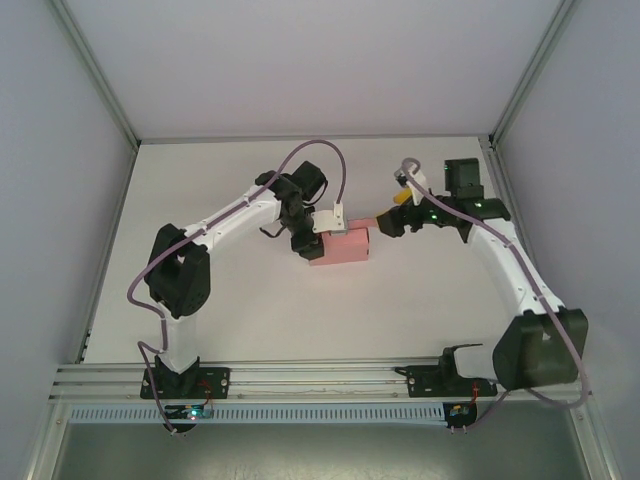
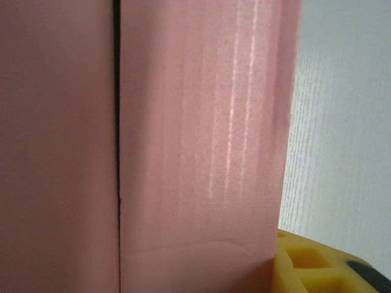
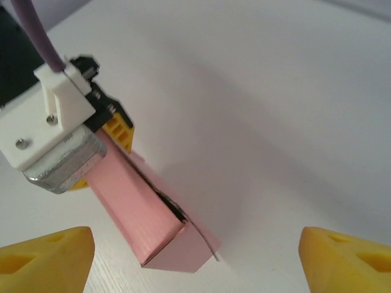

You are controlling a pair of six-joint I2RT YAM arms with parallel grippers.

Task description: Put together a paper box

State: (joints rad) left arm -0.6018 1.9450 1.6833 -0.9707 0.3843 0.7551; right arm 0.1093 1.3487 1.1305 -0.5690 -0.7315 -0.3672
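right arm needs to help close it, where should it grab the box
Probably the free end of the box, nearest the right gripper, approached from the right with jaws across its narrow sides. The left gripper clamps the far end, and the loose flap sits at this end.

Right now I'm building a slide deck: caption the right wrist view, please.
Left pincer grips one end of the pink paper box; right pincer hangs open by the other end.
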